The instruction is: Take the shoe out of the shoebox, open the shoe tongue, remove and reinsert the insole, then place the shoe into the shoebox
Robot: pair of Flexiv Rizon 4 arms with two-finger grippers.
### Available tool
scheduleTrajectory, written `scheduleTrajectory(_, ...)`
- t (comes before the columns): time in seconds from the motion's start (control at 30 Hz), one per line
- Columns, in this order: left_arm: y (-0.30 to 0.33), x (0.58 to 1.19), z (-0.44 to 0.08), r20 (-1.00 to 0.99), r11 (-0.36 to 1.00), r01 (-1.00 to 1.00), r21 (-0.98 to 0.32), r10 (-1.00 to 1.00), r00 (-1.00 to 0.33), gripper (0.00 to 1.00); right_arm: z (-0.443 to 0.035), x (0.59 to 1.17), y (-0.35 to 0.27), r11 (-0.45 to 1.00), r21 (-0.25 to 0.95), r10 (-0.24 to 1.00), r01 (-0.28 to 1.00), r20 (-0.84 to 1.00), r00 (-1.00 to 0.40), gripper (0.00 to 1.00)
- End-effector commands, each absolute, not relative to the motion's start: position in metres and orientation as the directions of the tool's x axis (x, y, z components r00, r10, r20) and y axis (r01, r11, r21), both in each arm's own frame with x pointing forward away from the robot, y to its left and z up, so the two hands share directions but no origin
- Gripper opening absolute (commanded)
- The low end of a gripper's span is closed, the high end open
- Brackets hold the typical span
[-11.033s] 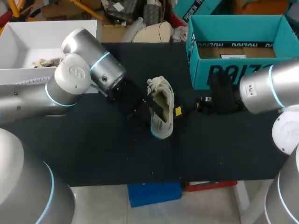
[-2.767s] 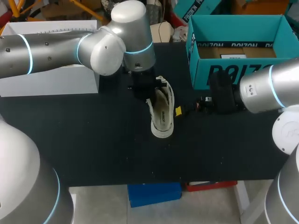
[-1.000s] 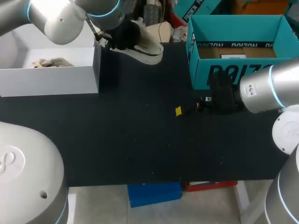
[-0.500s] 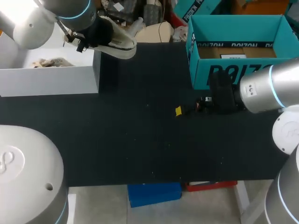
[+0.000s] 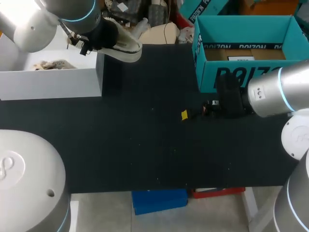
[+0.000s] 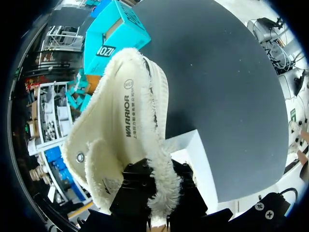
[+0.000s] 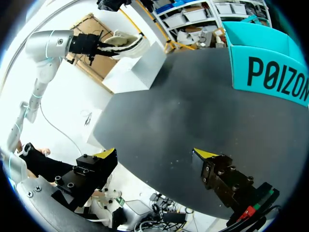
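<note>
A cream canvas shoe (image 5: 123, 46) hangs in the air over the far right corner of the white box (image 5: 53, 82) at the table's far left. My left gripper (image 5: 99, 36) is shut on it. In the left wrist view the shoe (image 6: 128, 121) stands out ahead of the black fingers (image 6: 137, 186), which pinch its edge, with the white box's corner (image 6: 193, 147) below. My right gripper (image 5: 193, 112) stands open low over the table in front of the teal shoebox (image 5: 246, 72). In its own view the right gripper (image 7: 155, 154) holds nothing, and the shoe (image 7: 124, 42) shows far ahead.
A pale crumpled thing (image 5: 48, 64) lies inside the white box. The teal shoebox is open on top, with a cardboard floor (image 5: 244, 54). The black table top (image 5: 145, 145) stretches between the two boxes.
My left arm has carried the shoe up and leftward from the table's middle to the white box's corner, then nearly stopped. The right arm has not moved.
</note>
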State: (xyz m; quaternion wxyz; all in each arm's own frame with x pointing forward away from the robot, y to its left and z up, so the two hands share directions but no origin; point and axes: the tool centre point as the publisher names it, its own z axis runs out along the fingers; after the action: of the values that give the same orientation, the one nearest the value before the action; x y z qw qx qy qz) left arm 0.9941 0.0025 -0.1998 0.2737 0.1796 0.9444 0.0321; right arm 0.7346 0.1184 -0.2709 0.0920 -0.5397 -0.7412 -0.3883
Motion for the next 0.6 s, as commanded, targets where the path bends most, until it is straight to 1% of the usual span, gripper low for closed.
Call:
scheduleTrajectory(0.03, -0.003, 0.997, -0.200, -0.421, 0.944, 0.321, 0.079, 0.324, -0.848, 0.00, -0.271, 0.735, 0.119, 0.115, 0.476, 0.730, 0.872, 0.554, -0.399, 1.00)
scheduleTrajectory(0.1, 0.000, 1.003, -0.195, -0.387, 0.952, 0.302, 0.047, 0.296, -0.873, 0.00, -0.271, 0.735, 0.119, 0.115, 0.476, 0.730, 0.872, 0.554, -0.399, 1.00)
scheduleTrajectory(0.23, 0.017, 1.019, -0.170, -0.331, 0.969, 0.245, -0.015, 0.226, -0.916, 0.00, -0.271, 0.735, 0.119, 0.115, 0.476, 0.730, 0.872, 0.554, -0.399, 1.00)
scheduleTrajectory(0.4, 0.042, 1.035, -0.148, -0.335, 0.980, 0.198, -0.008, 0.184, -0.924, 0.00, -0.271, 0.735, 0.119, 0.115, 0.476, 0.730, 0.872, 0.554, -0.399, 1.00)
scheduleTrajectory(0.6, 0.069, 1.044, -0.155, -0.318, 0.992, 0.128, -0.004, 0.120, -0.941, 0.00, -0.271, 0.735, 0.119, 0.115, 0.476, 0.730, 0.872, 0.554, -0.399, 1.00)
